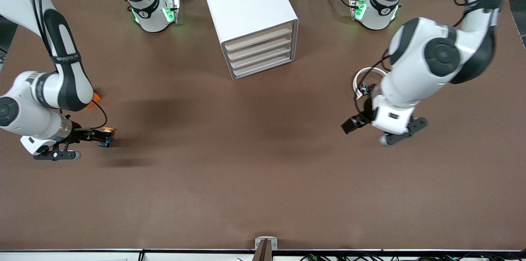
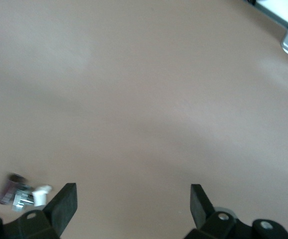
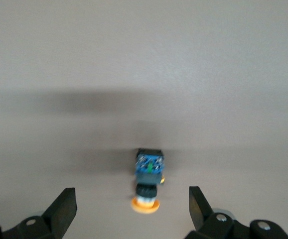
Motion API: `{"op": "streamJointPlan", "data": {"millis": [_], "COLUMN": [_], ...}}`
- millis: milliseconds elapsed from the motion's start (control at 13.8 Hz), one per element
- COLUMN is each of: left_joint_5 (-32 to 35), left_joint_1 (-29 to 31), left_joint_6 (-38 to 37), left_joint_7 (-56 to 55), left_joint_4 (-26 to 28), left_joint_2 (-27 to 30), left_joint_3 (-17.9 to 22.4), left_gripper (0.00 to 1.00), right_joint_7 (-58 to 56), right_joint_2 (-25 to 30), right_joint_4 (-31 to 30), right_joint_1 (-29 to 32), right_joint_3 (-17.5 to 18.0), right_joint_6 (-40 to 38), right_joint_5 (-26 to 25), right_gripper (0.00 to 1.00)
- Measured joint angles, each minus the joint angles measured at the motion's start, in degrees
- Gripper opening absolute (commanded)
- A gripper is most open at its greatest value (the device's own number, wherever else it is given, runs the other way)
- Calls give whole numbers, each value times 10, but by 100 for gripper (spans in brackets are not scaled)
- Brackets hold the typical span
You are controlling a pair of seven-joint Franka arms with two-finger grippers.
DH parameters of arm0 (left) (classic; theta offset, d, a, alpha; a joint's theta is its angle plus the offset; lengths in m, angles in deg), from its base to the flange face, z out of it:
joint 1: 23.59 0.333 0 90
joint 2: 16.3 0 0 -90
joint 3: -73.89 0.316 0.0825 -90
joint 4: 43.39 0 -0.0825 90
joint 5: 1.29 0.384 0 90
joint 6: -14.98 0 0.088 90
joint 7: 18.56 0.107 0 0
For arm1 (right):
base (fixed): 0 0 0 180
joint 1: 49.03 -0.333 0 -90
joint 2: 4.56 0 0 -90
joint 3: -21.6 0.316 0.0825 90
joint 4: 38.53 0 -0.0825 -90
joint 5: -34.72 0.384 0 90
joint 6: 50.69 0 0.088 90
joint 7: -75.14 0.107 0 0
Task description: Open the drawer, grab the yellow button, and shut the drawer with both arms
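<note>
- Button (image 1: 107, 134) placement is judged to be the step in hand: the orange-capped piece is seen on the brown table (image 1: 254, 179), well apart from the cabinet (image 1: 250, 18), toward the right arm's end and nearer to the front camera than the cabinet.
- In the right wrist view the button (image 3: 148, 184) lies between the spread fingers of the right gripper (image 3: 133, 209), untouched by either; nothing is gripped.
- The left gripper (image 1: 384, 129) is held over bare table toward the left arm's end, nearer to the camera than the cabinet, its jaws wide apart and empty; this arm is moving.
- The drawer (image 1: 259, 38), uppermost of four, looks flush with the cabinet front, so closing is judged done or nearly so; the right gripper is already well clear above the button.
- Whether the drawer is fully seated cannot be told.
- A small blurred object (image 2: 19, 191) in the left wrist view cannot be identified.
- An orange shape (image 1: 95, 97) is mostly hidden by the right arm.
</note>
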Motion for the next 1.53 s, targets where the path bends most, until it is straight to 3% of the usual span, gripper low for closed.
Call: {"op": "streamJointPlan", "data": {"millis": [291,581,1090,1526], "left_joint_5": [4,10,11,11], "left_joint_1": [45,79,139,150], "left_joint_6": [-89,-148,-232,-263], "left_joint_7": [44,161,307,324], "left_joint_4": [-53,-74,-74,-74], "left_joint_2": [16,44,110,132], "left_joint_3": [0,1,2,-2], "left_gripper": [100,100,100,100], "right_joint_7": [3,5,80,102], "right_joint_2": [93,159,194,234], "right_joint_4": [6,15,54,62], "right_joint_1": [-12,-22,-61,-80], "right_joint_3": [17,17,17,16], "right_joint_6": [-103,-207,-278,-312], "right_joint_5": [18,48,49,49], "right_gripper": [100,100,100,100]}}
